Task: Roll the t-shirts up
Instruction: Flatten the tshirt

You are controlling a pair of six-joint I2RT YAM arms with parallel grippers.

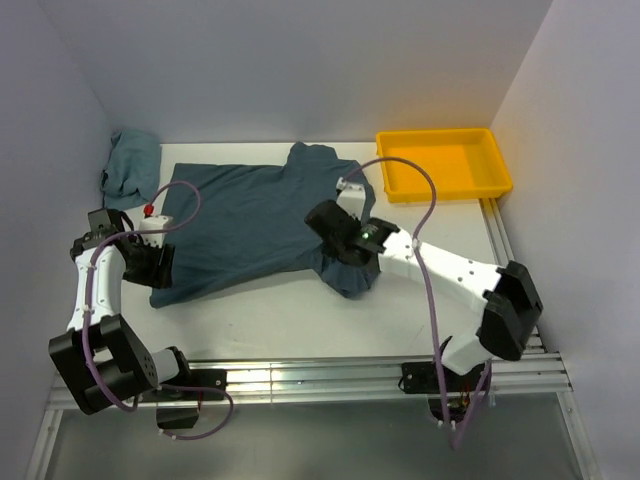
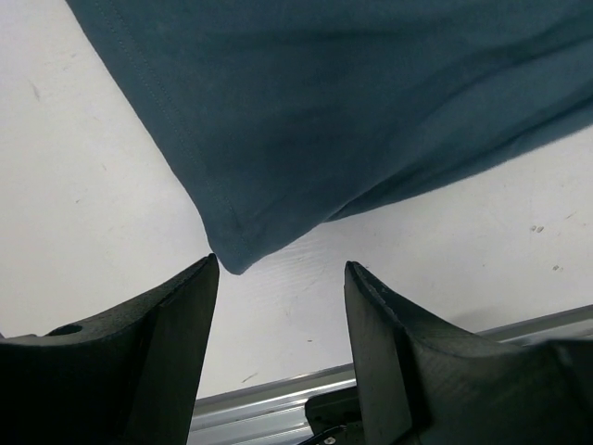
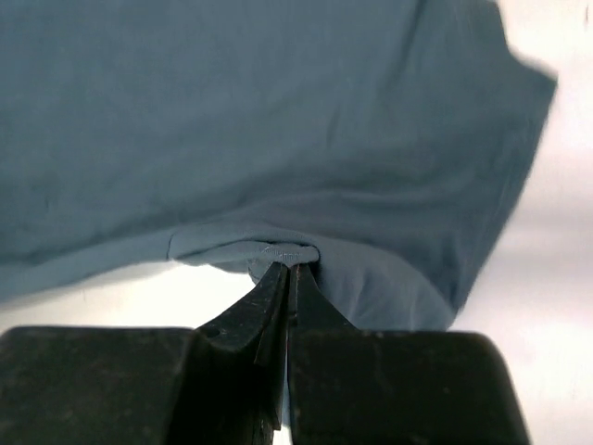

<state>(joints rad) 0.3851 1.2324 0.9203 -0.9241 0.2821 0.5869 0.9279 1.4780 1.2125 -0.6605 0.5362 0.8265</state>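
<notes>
A dark slate-blue t-shirt (image 1: 250,215) lies spread flat across the middle of the white table. My right gripper (image 1: 338,255) is at its near right edge, beside a sleeve. In the right wrist view the right gripper (image 3: 295,267) is shut on a small bunched fold of the t-shirt (image 3: 278,120). My left gripper (image 1: 158,268) sits at the shirt's near left corner. In the left wrist view the left gripper (image 2: 281,278) is open, and the corner of the t-shirt (image 2: 232,255) lies just ahead of the tips, touching neither finger.
A second crumpled blue t-shirt (image 1: 130,165) lies at the back left by the wall. A yellow tray (image 1: 440,165) stands at the back right. An aluminium rail (image 1: 330,375) runs along the table's near edge.
</notes>
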